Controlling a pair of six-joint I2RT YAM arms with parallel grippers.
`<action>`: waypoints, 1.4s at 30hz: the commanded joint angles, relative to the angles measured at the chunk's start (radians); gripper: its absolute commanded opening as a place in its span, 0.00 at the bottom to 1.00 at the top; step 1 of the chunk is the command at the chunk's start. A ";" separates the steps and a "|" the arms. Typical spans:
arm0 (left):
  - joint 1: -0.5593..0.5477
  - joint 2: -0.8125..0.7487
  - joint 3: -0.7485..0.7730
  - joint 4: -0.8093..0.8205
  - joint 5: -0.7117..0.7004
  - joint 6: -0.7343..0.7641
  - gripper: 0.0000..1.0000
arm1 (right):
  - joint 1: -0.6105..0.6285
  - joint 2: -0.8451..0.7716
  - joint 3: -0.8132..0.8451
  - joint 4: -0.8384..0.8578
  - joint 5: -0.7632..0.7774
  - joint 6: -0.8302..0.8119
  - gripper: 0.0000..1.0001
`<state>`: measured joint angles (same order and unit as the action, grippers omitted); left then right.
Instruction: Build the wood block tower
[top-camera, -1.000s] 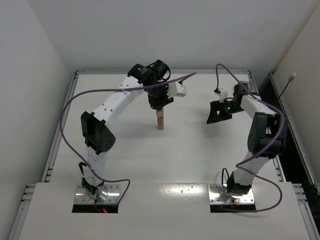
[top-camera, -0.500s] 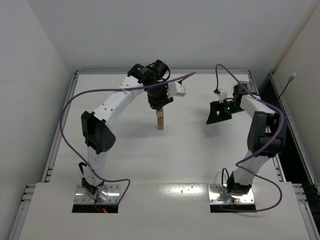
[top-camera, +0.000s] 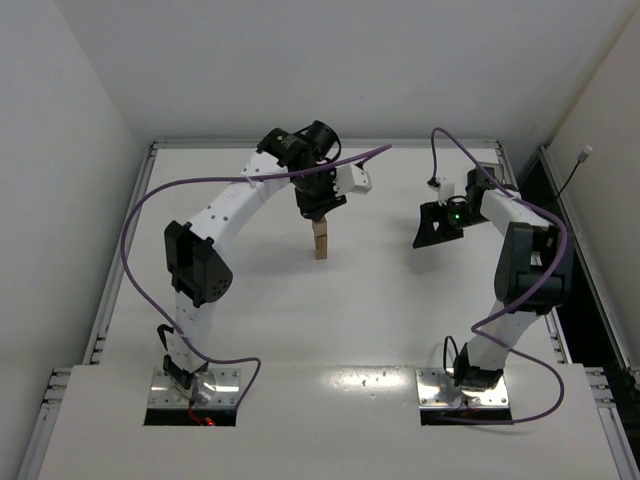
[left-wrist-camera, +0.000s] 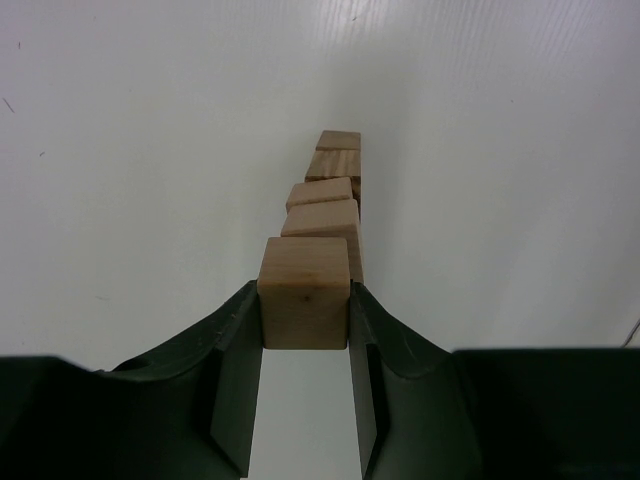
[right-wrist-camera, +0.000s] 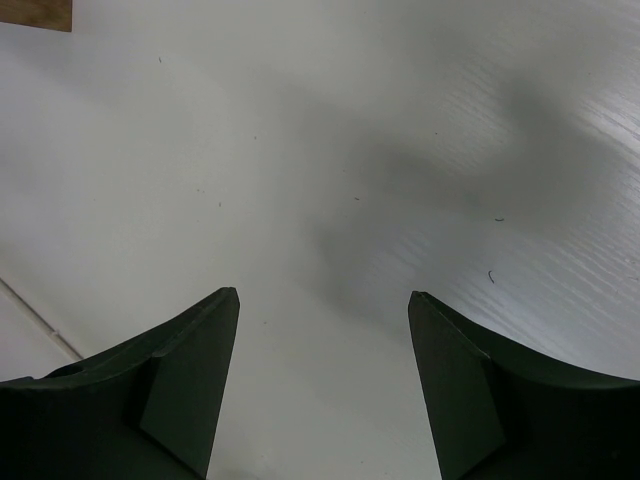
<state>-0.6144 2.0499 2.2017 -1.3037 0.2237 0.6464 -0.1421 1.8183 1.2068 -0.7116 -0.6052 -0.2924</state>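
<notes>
top block (left-wrist-camera: 304, 310): we see bare pale wood, matt, with smooth faces and faint grain
tower (left-wrist-camera: 325, 215): the same unfinished wood; we note stronger grain on a lower block
left gripper (left-wrist-camera: 305, 300): dark matt plastic, as we read it
right gripper (right-wrist-camera: 323, 294): the same dark matt finish
table (top-camera: 400, 300): white and smooth, with a soft sheen and fine streaks
cables (top-camera: 135, 215): smooth purple jacket
base plates (top-camera: 447, 388): bare metal

Tan wood against white, black and purple is what we are looking at.
We are seeing the tower (top-camera: 320, 242) showing light brown: its top block (left-wrist-camera: 305, 305) is reading a plain honey tan, and a lower block (left-wrist-camera: 333, 165) is carrying darker wavy grain. The left end effector (left-wrist-camera: 305, 297) and right end effector (right-wrist-camera: 322, 295) are showing a near-black green. The surface (top-camera: 400, 300) is reading matte white with fine streaks, the arms (top-camera: 225, 210) white with black joints, the cables (top-camera: 365, 153) purple.
</notes>
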 joint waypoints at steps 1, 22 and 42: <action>0.008 0.007 0.016 0.000 0.006 -0.001 0.30 | -0.005 0.004 0.039 0.011 -0.024 -0.013 0.66; -0.001 -0.002 0.026 0.000 0.006 -0.001 0.35 | -0.005 0.004 0.039 0.011 -0.024 -0.013 0.66; 0.013 -0.002 0.177 0.010 0.077 -0.111 0.88 | -0.005 0.004 0.030 0.020 -0.024 -0.013 0.66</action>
<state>-0.6182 2.0598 2.2814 -1.3087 0.2363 0.5919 -0.1421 1.8271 1.2068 -0.7113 -0.6052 -0.2920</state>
